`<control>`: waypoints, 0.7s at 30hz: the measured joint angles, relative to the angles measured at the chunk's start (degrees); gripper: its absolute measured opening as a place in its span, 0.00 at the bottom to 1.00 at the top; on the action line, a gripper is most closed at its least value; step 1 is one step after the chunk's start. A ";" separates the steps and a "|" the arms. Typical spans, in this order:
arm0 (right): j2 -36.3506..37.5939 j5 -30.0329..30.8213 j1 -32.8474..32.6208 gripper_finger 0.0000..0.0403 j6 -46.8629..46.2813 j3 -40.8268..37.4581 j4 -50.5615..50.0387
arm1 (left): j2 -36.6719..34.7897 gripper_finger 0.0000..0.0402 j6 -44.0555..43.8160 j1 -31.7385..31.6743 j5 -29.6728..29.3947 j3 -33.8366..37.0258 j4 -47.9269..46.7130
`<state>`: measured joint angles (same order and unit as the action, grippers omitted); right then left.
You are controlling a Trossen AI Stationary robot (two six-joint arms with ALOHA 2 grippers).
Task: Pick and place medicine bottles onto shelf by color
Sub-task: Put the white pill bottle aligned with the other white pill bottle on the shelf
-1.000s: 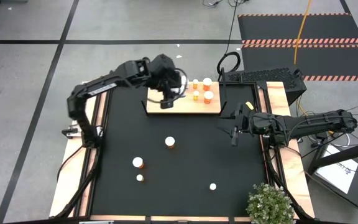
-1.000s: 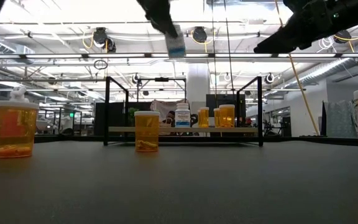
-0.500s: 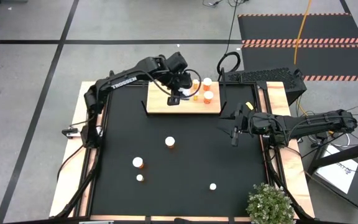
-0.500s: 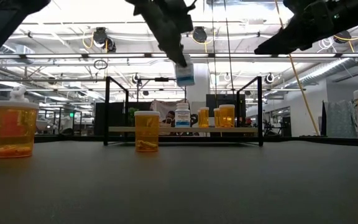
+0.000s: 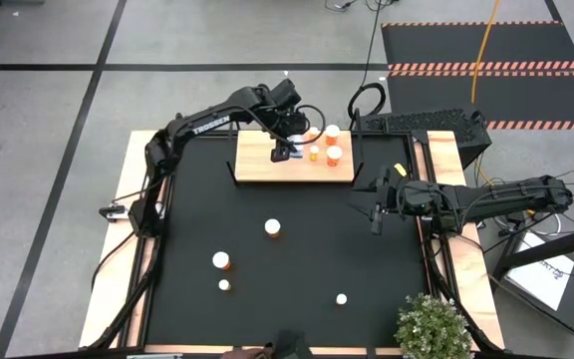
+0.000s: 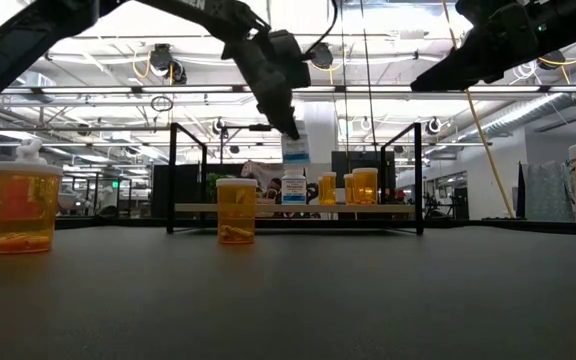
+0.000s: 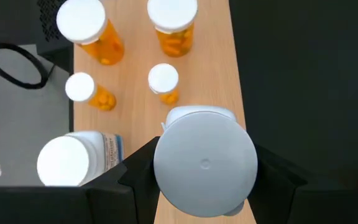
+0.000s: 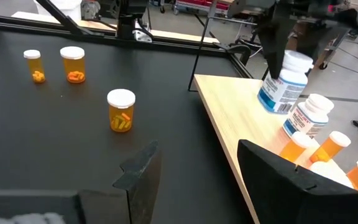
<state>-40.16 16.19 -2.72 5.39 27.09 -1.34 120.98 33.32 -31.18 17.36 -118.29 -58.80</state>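
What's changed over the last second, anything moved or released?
The left gripper has carried the white bottle further over the shelf and lowered it toward the board, near the white bottle already standing there. It remains held, clear of the wood. The right gripper has stayed put over the mat, open and empty, and the orange bottles on the mat and shelf have not moved.

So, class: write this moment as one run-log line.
left gripper: holding white bottle above shelf | right gripper: open, empty, waiting over table | four orange bottles still on table
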 joint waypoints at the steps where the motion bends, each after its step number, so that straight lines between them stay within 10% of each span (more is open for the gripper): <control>1: -0.02 0.00 0.00 0.51 -0.02 0.00 -0.06 | 0.31 0.47 0.00 -0.05 0.43 0.35 0.69; 21: -0.02 -0.02 -0.01 0.51 -0.19 0.00 -0.44 | 4.73 0.47 -0.36 -0.34 0.78 0.64 2.99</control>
<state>-40.18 16.16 -2.73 5.20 27.09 -1.78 125.72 32.96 -31.52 18.14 -117.65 -55.81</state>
